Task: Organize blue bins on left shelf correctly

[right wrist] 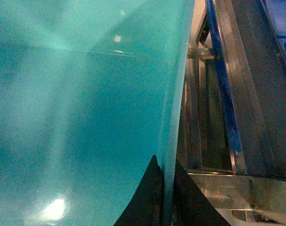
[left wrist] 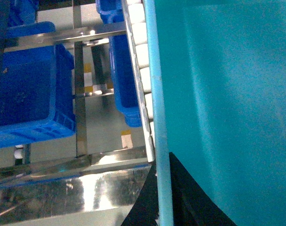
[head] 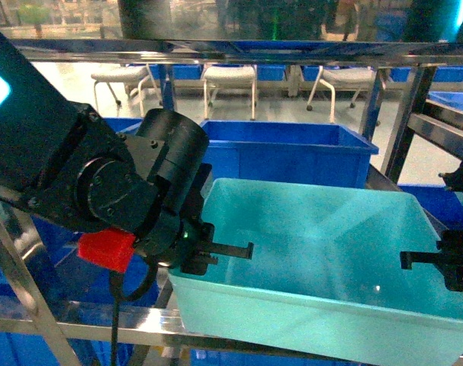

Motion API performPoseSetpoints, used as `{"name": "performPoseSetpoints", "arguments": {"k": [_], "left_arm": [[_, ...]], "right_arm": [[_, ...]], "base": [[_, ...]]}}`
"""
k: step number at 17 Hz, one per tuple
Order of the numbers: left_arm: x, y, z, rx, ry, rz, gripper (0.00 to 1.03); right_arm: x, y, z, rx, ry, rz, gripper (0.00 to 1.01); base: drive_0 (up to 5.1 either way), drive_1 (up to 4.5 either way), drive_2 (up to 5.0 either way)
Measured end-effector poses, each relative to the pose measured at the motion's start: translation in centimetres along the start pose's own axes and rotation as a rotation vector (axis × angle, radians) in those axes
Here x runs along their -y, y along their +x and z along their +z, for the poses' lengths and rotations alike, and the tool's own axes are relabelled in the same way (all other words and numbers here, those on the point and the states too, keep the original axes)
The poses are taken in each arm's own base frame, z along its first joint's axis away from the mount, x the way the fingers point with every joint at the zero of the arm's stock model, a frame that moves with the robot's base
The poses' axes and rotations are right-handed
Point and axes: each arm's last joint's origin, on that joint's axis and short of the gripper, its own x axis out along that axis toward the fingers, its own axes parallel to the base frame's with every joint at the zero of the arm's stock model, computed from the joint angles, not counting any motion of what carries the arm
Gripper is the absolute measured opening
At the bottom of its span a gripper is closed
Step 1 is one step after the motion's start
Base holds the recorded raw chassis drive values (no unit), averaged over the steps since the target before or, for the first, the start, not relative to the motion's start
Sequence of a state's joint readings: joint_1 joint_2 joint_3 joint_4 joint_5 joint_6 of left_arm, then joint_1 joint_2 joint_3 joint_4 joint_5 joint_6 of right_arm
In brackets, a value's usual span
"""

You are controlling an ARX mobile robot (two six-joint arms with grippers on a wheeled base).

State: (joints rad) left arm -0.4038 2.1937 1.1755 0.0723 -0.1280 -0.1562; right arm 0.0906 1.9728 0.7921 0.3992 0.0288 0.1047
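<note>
the left claw (head: 229, 252) is clenched on the left wall of the turquoise bin (head: 323, 252), one finger each side. the right claw (head: 423, 261) pinches its right wall likewise. the bin is held up in the air, in front of a royal-blue bin (head: 292, 152).

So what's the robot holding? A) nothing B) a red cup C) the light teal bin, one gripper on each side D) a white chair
C: the left gripper and right gripper each pinch a side wall of the teal bin.
</note>
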Motion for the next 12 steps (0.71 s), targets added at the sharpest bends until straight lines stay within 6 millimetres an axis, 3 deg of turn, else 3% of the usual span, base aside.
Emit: {"name": "performPoseSetpoints", "arguments": {"k": [6,10,12], "left_arm": [[-2.0,3.5,2.9,-0.010,-0.017,0.020,0.02],[-5.8,5.5,3.7,-0.038,-0.078,0.056,0.02],[-6.2,6.9,3.9,-0.061,-0.074,0.048,0.02]], "right_arm": [[-1.2,4.0,3.3,-0.012,-0.018,0.018,0.02],[-4.0,6.7,5.2,-0.020,-0.079,0.064,0.02],[-4.0,8.6,5.8,-0.071,-0.082,0.028,0.02]], "base": [[0.0,0.00,0.0],[0.0,0.00,0.0],[0.0,0.00,0.0]]}}
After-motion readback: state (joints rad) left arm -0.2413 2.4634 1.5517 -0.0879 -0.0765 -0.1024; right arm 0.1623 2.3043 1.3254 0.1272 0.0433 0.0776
